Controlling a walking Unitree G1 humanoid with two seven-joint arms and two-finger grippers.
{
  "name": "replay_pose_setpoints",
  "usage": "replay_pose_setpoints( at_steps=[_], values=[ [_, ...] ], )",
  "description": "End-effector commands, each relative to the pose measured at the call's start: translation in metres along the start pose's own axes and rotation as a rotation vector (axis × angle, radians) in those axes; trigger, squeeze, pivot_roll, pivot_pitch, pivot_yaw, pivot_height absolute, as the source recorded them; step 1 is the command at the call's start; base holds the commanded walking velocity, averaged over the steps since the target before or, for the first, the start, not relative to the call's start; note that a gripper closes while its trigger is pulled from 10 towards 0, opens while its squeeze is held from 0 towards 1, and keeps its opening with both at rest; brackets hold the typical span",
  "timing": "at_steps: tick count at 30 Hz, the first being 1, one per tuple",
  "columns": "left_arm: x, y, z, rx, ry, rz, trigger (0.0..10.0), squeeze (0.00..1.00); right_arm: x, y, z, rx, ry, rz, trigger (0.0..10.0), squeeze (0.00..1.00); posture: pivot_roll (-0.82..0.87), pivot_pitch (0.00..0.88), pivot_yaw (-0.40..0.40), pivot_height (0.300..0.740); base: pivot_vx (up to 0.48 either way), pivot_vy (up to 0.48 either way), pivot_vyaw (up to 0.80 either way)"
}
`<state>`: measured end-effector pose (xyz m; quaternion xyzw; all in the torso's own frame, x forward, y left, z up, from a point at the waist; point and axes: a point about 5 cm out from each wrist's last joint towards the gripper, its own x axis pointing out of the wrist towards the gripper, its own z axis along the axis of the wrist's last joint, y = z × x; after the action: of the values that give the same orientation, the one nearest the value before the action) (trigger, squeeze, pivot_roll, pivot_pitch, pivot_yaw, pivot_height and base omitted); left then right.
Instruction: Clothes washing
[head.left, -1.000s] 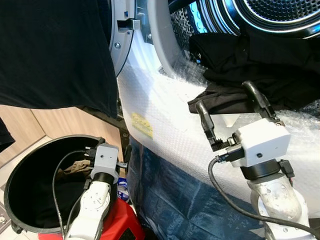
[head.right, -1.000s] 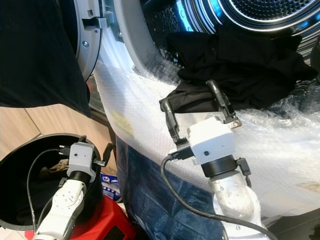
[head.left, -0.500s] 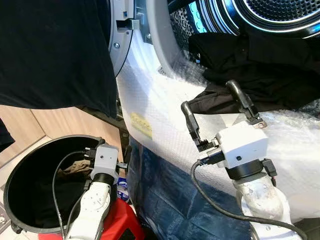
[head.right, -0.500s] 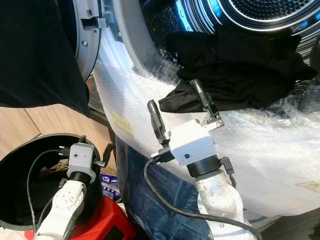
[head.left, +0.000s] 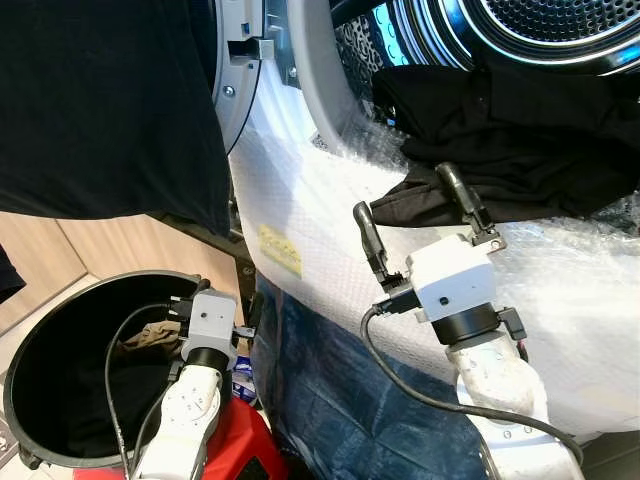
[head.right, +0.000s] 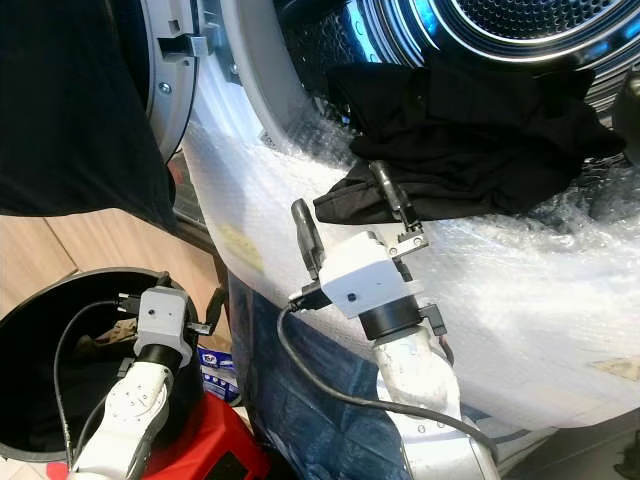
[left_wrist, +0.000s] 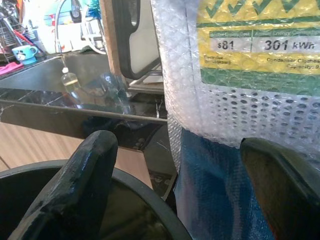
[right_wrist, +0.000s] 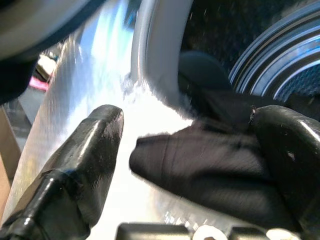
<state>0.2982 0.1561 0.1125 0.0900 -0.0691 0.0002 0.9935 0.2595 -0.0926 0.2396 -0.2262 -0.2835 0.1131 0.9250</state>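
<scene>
A black garment lies bunched on the lip of the washing machine's open drum, with one corner hanging down over the bubble-wrapped front. My right gripper is open, and its two fingers stand either side of that hanging corner; I cannot tell whether they touch it. My left gripper is open and holds nothing, low beside the black laundry bin. A brownish cloth lies inside the bin.
A large black cloth hangs at the upper left, in front of the open machine door. Blue film covers the machine's lower front, with an energy label above it. A red object sits below my left arm.
My right arm has shifted left along the machine front, fingers still open around the garment's hanging corner. The left arm has stayed put.
</scene>
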Motion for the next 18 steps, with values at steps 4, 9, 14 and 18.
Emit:
replay_pose_setpoints(
  at_steps=[4,9,14,18],
  values=[
    [-0.002,-0.005,0.002,-0.002,-0.013,-0.008,10.0,0.00,0.001,0.002,-0.013,-0.028,0.049,-0.003,0.0,0.00,0.02,0.054,-0.090,0.740,0.000,0.000,0.00],
    [-0.001,-0.007,0.004,-0.008,-0.021,-0.009,10.0,0.00,0.004,0.000,-0.015,-0.035,0.055,-0.020,0.0,0.00,0.03,0.042,-0.091,0.740,0.000,0.000,0.00],
    [-0.002,-0.006,0.003,-0.005,-0.019,-0.013,10.0,0.00,0.006,-0.001,-0.016,-0.049,0.054,-0.018,0.0,0.00,0.03,0.043,-0.090,0.740,0.000,0.000,0.00],
    [-0.003,-0.007,0.001,-0.006,-0.012,-0.013,10.0,0.00,0.006,0.003,-0.020,-0.047,0.070,0.008,0.0,0.00,0.02,0.048,-0.089,0.740,0.000,0.000,0.00]
  ],
)
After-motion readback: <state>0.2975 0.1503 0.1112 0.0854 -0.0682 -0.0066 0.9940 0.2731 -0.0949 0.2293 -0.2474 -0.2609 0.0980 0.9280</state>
